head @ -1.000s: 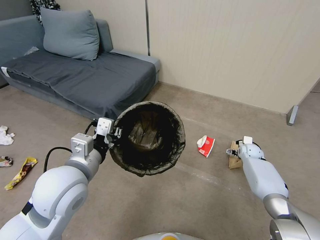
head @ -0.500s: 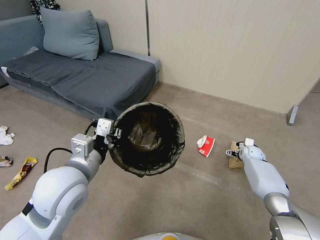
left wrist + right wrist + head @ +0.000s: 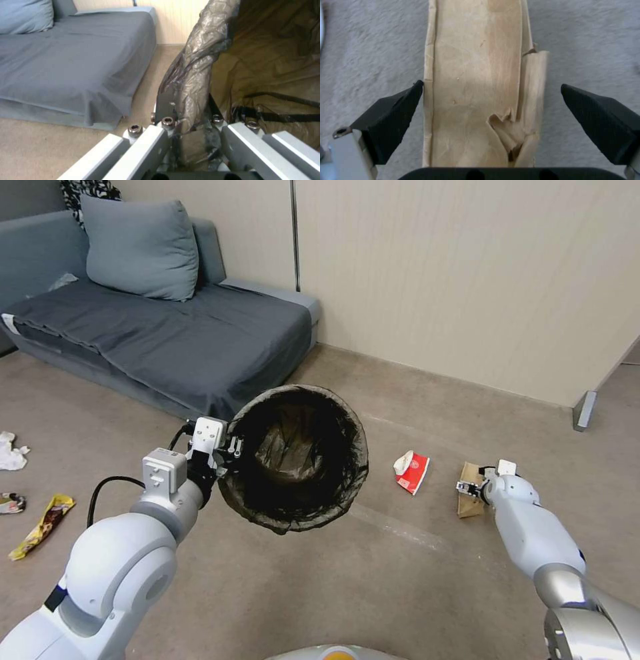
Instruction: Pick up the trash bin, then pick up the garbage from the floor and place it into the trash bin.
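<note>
My left gripper is shut on the left rim of the trash bin, holding it above the floor; in the left wrist view its fingers pinch the dark bag over the bin's rim. The right gripper is down at a tan paper bag on the carpet. From the right wrist, the gripper is open, its black fingertips on either side of the flat tan bag. A red-and-white carton lies between bin and bag.
A grey sofa with a cushion stands at the back left, a beige wall behind. A yellow wrapper, crumpled white tissue and another wrapper lie on the floor at far left.
The right arm has shifted slightly to the right and lower over the tan paper bag. The left arm and the bin have stayed put.
</note>
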